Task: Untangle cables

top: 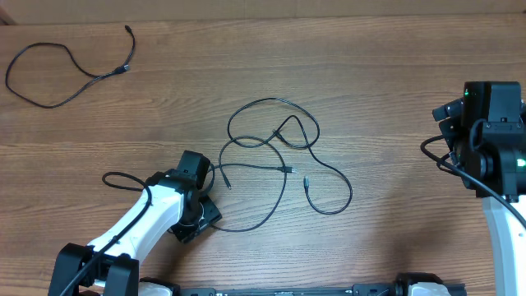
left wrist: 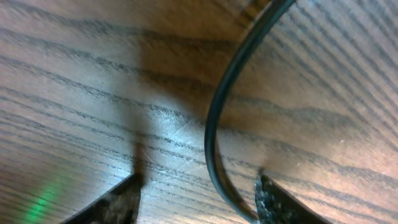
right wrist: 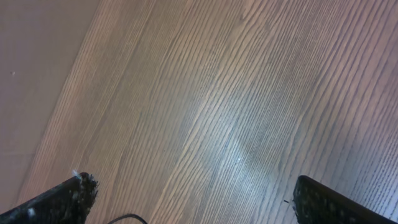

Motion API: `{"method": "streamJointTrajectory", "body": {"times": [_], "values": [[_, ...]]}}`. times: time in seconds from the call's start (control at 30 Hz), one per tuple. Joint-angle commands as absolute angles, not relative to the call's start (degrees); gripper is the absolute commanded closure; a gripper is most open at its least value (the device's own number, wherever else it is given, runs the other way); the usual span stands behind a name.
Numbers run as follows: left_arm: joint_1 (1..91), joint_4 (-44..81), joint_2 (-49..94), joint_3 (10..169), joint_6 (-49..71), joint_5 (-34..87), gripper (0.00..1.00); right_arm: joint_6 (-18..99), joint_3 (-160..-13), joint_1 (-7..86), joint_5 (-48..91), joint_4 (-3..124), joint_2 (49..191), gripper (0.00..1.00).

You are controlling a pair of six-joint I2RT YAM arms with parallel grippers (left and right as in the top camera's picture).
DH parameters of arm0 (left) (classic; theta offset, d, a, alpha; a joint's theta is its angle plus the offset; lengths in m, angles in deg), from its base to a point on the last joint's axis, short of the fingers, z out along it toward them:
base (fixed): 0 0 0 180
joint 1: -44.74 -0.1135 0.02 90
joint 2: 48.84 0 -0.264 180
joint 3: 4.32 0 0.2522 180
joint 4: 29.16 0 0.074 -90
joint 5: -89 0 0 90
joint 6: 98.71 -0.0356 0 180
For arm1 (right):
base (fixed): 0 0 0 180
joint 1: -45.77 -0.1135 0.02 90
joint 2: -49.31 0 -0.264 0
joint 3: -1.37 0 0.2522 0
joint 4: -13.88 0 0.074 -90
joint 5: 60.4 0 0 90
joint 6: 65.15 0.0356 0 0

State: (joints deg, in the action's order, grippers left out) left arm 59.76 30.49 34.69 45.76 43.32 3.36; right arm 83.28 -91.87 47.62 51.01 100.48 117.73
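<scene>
Where the tabletop (top: pixel 370 66) fills mid-frame in the overhead view, we see two tangled cables (top: pixel 263 165) sprawling mostly left to right, and a third cable (top: pixel 103 76) looped at upper left. The left claw (left wrist: pixel 196 193) stands parted astride one strand running top to bottom. The right claw (right wrist: pixel 193 193) gapes wide over the wood.

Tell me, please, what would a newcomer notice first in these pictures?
The tangle of thin black cables in the middle of the wooden table draws the eye first. One more cable lies alone as a loose loop at the far left corner. The left hand is low at the tangle's near-left end, open, with a strand between its fingers.
</scene>
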Motion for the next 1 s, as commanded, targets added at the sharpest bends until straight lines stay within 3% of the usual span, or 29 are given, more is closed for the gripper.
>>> {"method": "streamJointTrajectory", "body": {"times": [0.0, 0.03, 0.13, 0.3, 0.43, 0.7, 0.97], "values": [[60.09, 26.40, 40.09, 42.85, 43.65, -0.61, 0.57, 83.08, -92.28, 47.77, 51.84, 100.20, 117.58, 0.00], [60.09, 25.72, 41.29, 42.85, 44.50, -0.81, 0.71, 83.08, -92.28, 47.77, 51.84, 100.20, 117.58, 0.00], [60.09, 24.83, 42.25, 42.94, 44.64, -0.79, 0.96, 83.08, -92.28, 47.77, 51.84, 100.20, 117.58, 0.00], [60.02, 25.81, 42.12, 45.41, 43.76, -2.17, 0.96, 83.08, -92.28, 47.77, 51.84, 100.20, 117.58, 0.00], [58.91, 34.73, 42.10, 53.56, 43.85, -7.46, 0.96, 83.08, -92.28, 47.77, 51.86, 100.20, 117.58, 0.00], [56.96, 61.83, 42.10, 83.77, 43.80, -21.20, 0.96, 83.08, -92.28, 47.77, 51.84, 100.20, 117.58, 0.00], [54.98, 71.75, 41.99, 120.20, 37.31, -22.36, 0.95, 83.08, -92.28, 47.77, 51.84, 100.20, 117.58, 0.00]]}}
